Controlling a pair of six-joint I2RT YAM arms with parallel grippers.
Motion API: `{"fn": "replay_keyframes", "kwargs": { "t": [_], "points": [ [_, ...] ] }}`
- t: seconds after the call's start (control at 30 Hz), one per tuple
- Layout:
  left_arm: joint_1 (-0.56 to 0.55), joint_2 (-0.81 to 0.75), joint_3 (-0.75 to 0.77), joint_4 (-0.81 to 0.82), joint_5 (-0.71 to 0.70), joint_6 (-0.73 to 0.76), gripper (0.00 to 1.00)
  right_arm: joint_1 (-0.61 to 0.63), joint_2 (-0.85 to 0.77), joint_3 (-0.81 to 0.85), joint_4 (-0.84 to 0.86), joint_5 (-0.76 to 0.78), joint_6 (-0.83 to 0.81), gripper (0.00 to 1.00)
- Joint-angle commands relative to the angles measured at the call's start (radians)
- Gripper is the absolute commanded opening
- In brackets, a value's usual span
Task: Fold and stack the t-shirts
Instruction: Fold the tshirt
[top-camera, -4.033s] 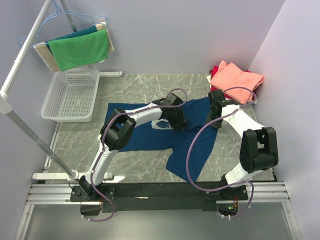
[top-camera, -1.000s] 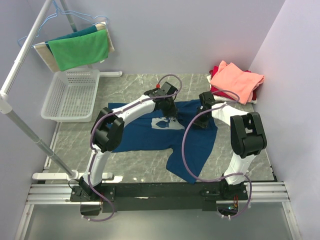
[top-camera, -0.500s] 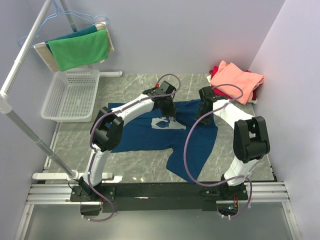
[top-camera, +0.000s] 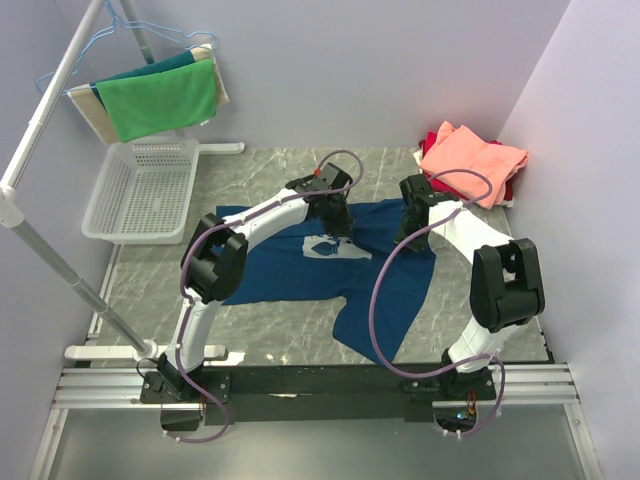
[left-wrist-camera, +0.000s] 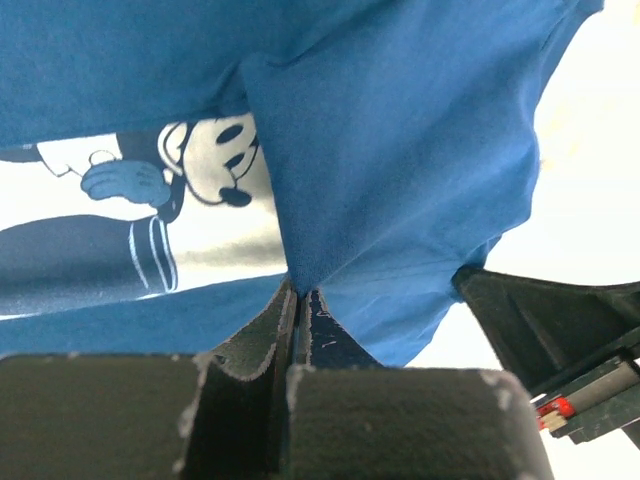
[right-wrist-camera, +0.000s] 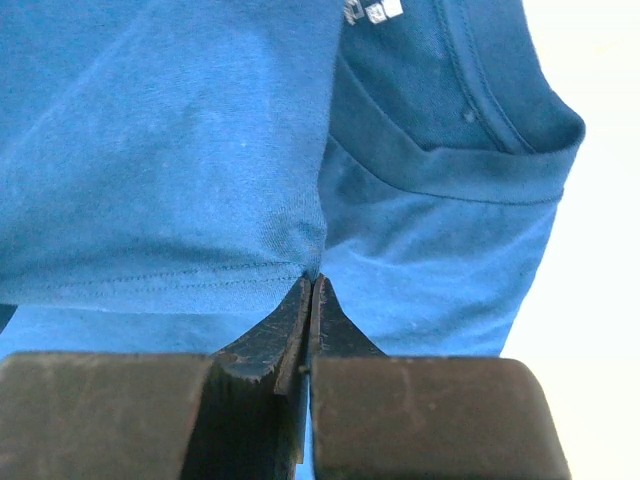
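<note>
— What do we see up close?
— Our right hand (right-wrist-camera: 309, 288), clamped tight on a hemmed fold of the navy t-shirt (right-wrist-camera: 170, 150); its collar (right-wrist-camera: 480, 100) lies beyond, pale desk (right-wrist-camera: 600, 250) at right.

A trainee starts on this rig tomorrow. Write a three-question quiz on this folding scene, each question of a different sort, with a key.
1. True or false: the left hand is shut on fabric of the navy t-shirt.
2. Where on the table does the salmon-pink t-shirt lie?
A: near left corner.
B: far right corner, on the red t-shirt.
C: centre, under the navy t-shirt.
3. What does the navy t-shirt's pale chest print show?
Key: 1 true; 2 B; 3 a cartoon mouse.
</note>
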Motion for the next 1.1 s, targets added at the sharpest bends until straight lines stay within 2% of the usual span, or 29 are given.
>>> {"fn": "replay_keyframes", "kwargs": {
  "t": [0.0, 0.27, 0.37, 0.5, 0.53, 0.6, 0.63, 0.67, 0.7, 0.73, 0.83, 0.93, 1.07],
  "points": [
    [0.0, 0.026, 0.021, -0.055, 0.041, 0.044, 0.01, 0.005, -0.055, -0.022, -0.059, 0.05, 0.011, 0.0],
    [-0.007, 0.067, -0.062, -0.15, 0.059, 0.09, 0.01, 0.007, -0.087, -0.106, -0.084, 0.07, 0.034, 0.0],
    [-0.008, 0.092, -0.045, -0.172, 0.071, 0.113, 0.01, 0.005, -0.095, -0.123, -0.087, 0.079, 0.05, 0.0],
    [-0.013, 0.106, -0.03, -0.19, 0.084, 0.139, 0.06, 0.005, -0.095, -0.134, -0.091, 0.114, 0.074, 0.0],
    [-0.016, 0.106, -0.032, -0.193, 0.085, 0.15, 0.09, 0.004, -0.095, -0.135, -0.094, 0.12, 0.077, 0.0],
    [-0.014, 0.09, -0.051, -0.189, 0.076, 0.158, 0.24, 0.005, -0.089, -0.135, -0.099, 0.135, 0.096, 0.0],
    [-0.014, 0.081, -0.059, -0.184, 0.07, 0.161, 0.32, 0.005, -0.087, -0.137, -0.102, 0.152, 0.102, 0.0],
    [-0.014, 0.061, -0.071, -0.187, 0.053, 0.162, 0.49, 0.007, -0.083, -0.137, -0.102, 0.157, 0.105, 0.0],
    [-0.013, 0.049, -0.077, -0.187, 0.018, 0.164, 0.54, 0.004, -0.081, -0.14, -0.105, 0.166, 0.117, 0.05],
    [-0.011, 0.037, -0.081, -0.198, 0.0, 0.174, 0.56, 0.005, -0.083, -0.143, -0.11, 0.191, 0.126, 0.12],
    [-0.004, -0.023, -0.102, -0.213, -0.108, 0.179, 0.57, 0.005, -0.112, -0.151, -0.108, 0.215, 0.154, 0.16],
    [0.015, -0.098, -0.148, -0.215, -0.19, 0.171, 0.6, 0.004, -0.142, -0.137, -0.111, 0.241, 0.169, 0.18],
    [0.056, -0.176, -0.206, -0.206, -0.222, 0.176, 0.66, 0.005, -0.138, -0.086, -0.114, 0.243, 0.16, 0.2]
  ]
}}
